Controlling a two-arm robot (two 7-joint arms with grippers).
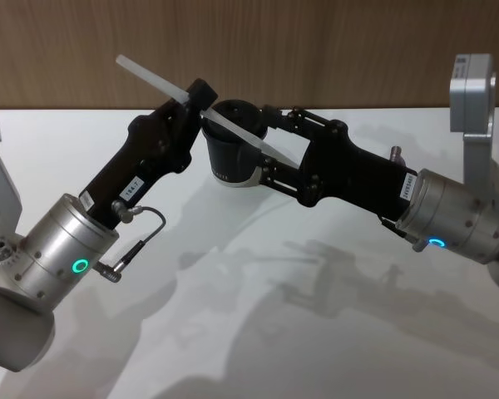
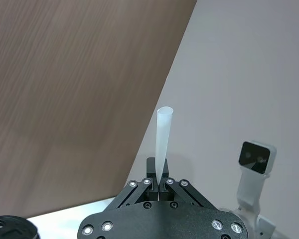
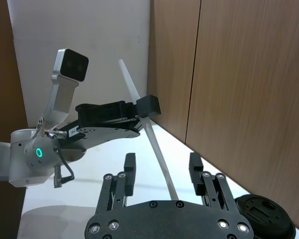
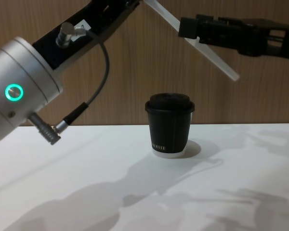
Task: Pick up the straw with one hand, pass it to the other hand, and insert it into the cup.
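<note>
Left wrist (image 4: pixel 24 82): silver cylinder, largest thing in the chest view; green ring (image 4: pixel 13 92) lit, thin cable (image 4: pixel 94 86) looping off it.
Left gripper (image 2: pixel 158 172): raised over the table, fingers pinched narrow on the straw (image 2: pixel 163 134), gripping it partway along its length.
Straw, long axis: straight and tilted. One end sticks out past the left gripper's fingertips, up and away toward the wood wall (image 1: pixel 333 50). The other end slopes down from that grip toward the right gripper.
Right gripper (image 3: pixel 162 162): facing the left gripper, level with it, jaws spread wide. The straw's lower part (image 3: pixel 157 149) runs through the gap between the fingers; the right wrist view shows it apart from both pads.
Straw, lower end: in the chest view (image 4: pixel 221 65) it hangs in the air just past the right gripper's finger, higher than the lid and off to the right arm's side, not touching it.
Cup (image 4: pixel 169 126): below both grippers, upright on the white table (image 1: pixel 274 332), domed lid on.
</note>
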